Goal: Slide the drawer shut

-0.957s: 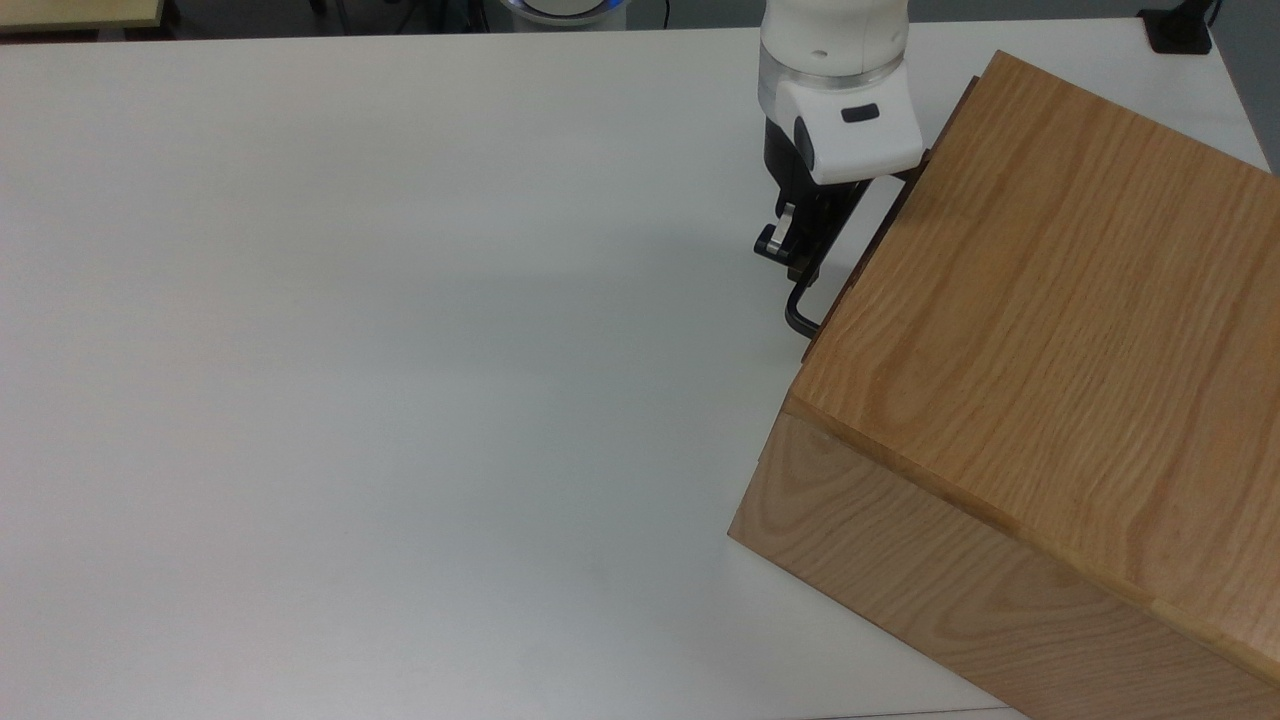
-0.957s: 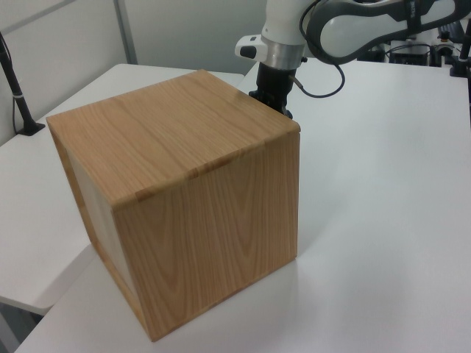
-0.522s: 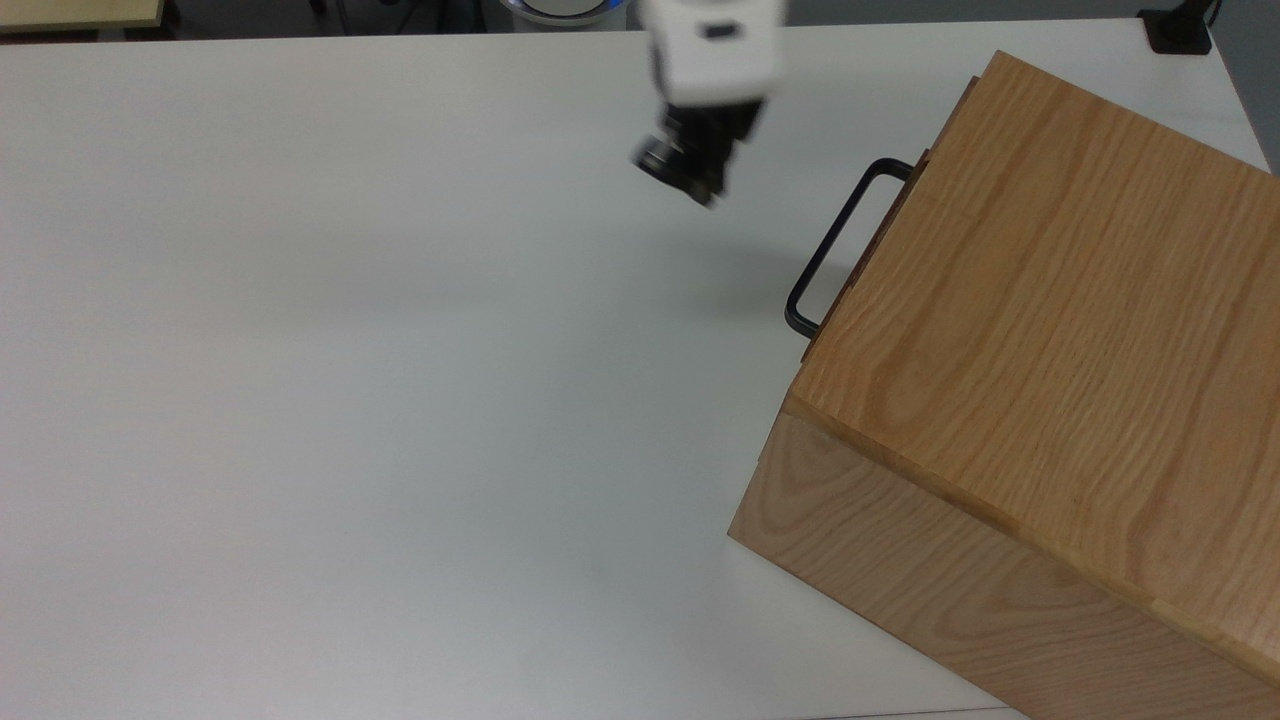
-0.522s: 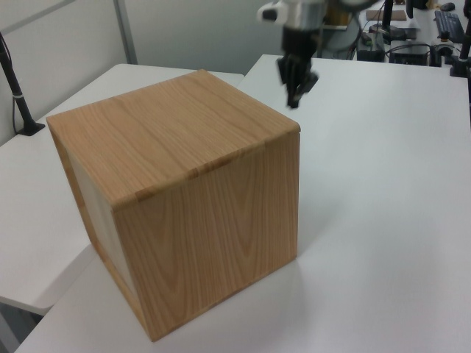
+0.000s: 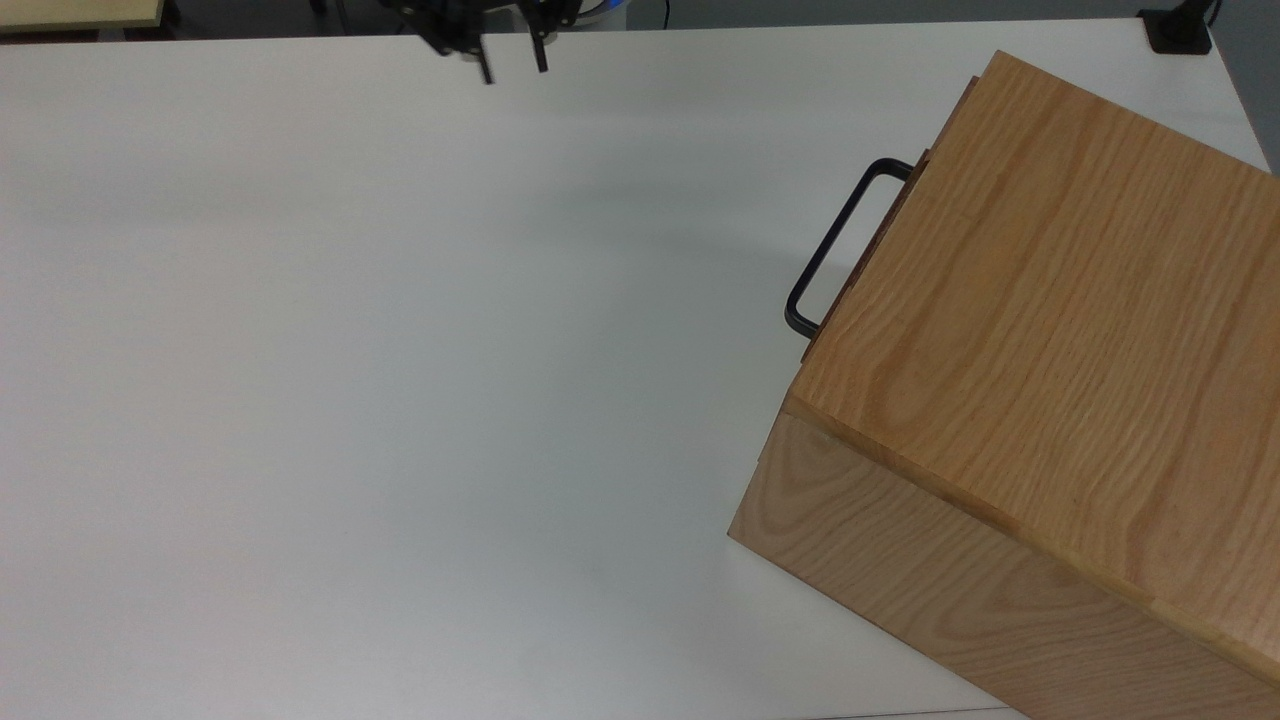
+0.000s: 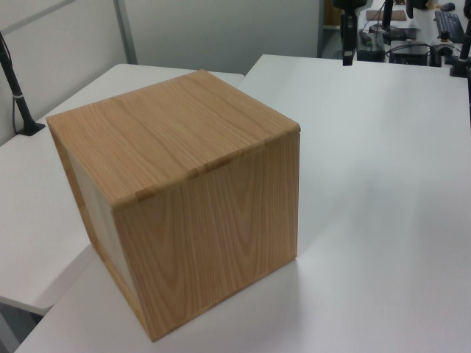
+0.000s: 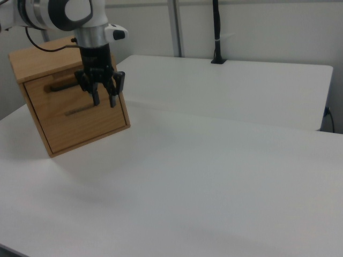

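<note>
The drawer's flat wooden front point(image 7: 80, 120) sits flush in the oak-grained cabinet point(image 5: 1050, 340), which also shows as a closed box point(image 6: 184, 191). From above, the front is a thin dark strip point(image 5: 868, 262) behind the black U-shaped handle point(image 5: 833, 245); the handle also shows on the front point(image 7: 63, 83). My gripper point(image 5: 512, 62) is open at the table's far edge, well off to the top view's left of the handle, with nothing between its fingers. In the right view the gripper point(image 7: 104, 99) hangs above the table and overlaps the drawer front. The gripper's dark fingers point(image 6: 346, 40) are at the upper edge.
The white table point(image 5: 400, 380) spreads wide to the top view's left of the cabinet. A black clamp point(image 5: 1180, 30) sits at the far corner. A black pole point(image 7: 216, 32) rises at the back, and another pole point(image 6: 15, 88) stands left of the cabinet.
The gripper left the drawer handle and moved up and away toward the top view's upper left. Its fingers now stand apart. The drawer and cabinet have not moved.
</note>
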